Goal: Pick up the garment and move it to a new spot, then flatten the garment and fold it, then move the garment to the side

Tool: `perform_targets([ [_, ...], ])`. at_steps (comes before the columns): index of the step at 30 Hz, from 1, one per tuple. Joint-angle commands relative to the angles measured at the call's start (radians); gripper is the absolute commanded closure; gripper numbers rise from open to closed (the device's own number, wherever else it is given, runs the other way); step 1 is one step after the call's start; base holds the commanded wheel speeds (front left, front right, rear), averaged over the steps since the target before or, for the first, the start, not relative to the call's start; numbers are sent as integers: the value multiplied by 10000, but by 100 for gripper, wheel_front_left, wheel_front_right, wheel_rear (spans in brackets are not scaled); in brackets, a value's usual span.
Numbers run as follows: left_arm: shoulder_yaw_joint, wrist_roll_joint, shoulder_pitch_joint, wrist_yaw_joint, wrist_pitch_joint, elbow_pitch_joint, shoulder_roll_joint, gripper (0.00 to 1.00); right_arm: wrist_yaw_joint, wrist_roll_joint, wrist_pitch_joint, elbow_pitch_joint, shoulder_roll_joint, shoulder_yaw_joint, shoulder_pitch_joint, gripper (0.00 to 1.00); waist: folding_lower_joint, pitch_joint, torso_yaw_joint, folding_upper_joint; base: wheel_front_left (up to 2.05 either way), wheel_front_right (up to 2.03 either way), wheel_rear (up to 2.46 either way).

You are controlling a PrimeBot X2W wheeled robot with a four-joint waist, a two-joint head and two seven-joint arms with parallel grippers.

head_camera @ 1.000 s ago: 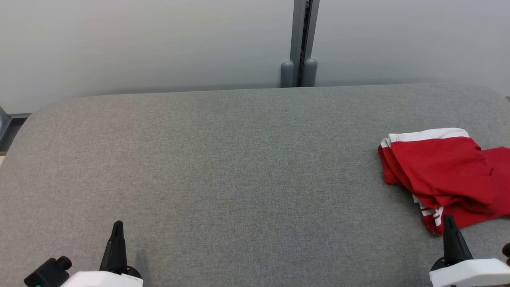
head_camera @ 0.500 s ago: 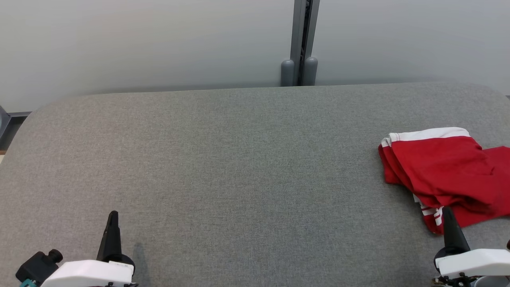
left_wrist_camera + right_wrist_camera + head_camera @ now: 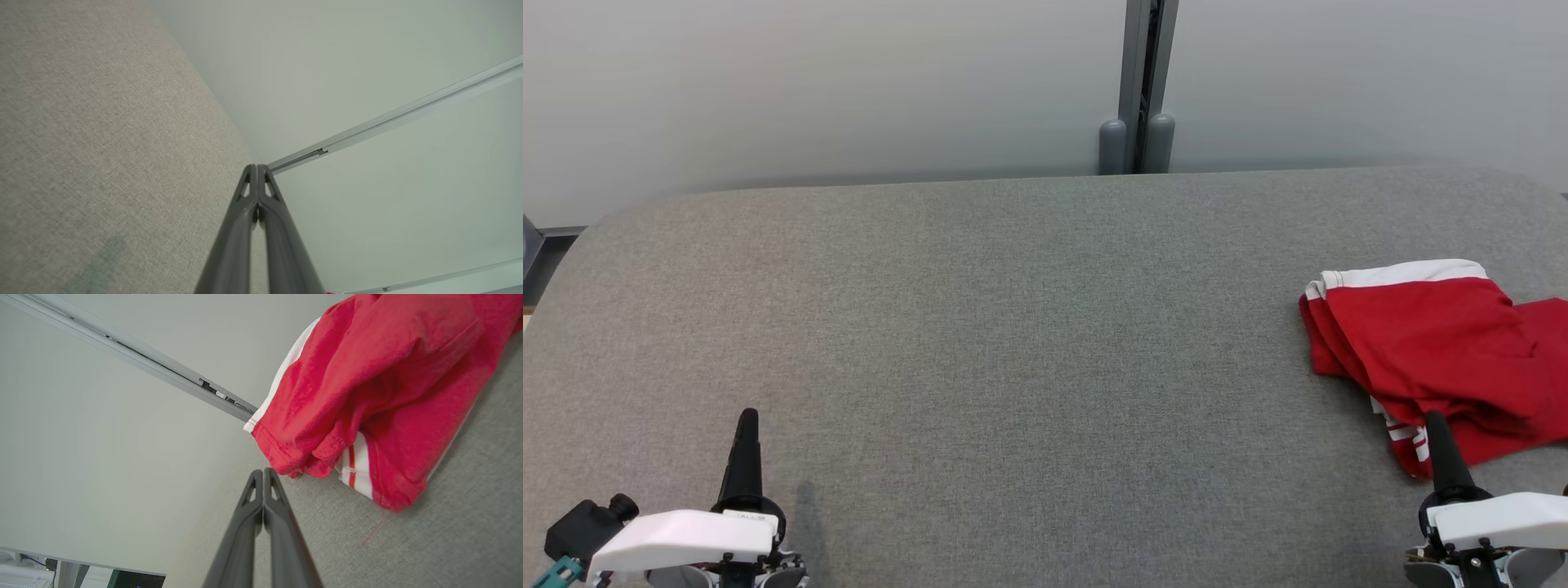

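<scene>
The garment [image 3: 1429, 351] runs off the right edge of the head view, so its right part is cut off, and its top fold hides the layers beneath. The tip of the right gripper [image 3: 1434, 420] covers a bit of the garment's near hem; whether it touches the cloth cannot be told. The pale bodies of that gripper and the left gripper [image 3: 747, 418] are cut by the near edge. The table [image 3: 1013, 327] is cropped left, right and near. Its far edge hides the foot of the post [image 3: 1137, 73]. A dark shape [image 3: 529, 245] at the far left is too cropped to identify.
</scene>
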Motion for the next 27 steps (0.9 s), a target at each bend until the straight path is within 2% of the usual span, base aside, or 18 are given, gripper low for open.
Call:
perform_targets([
  [1, 64, -269, -238, 42, 70, -116, 60, 100, 4, 295, 91, -65, -111, -37, -239, 100, 0, 4, 1, 0, 0, 0, 0],
  [27, 258, -2431, -733, 209, 671, -256, 87, 100, 4, 2890, 640, 205, -204, -15, -755, 100, 0, 77, 6, 0, 0, 0, 0],
])
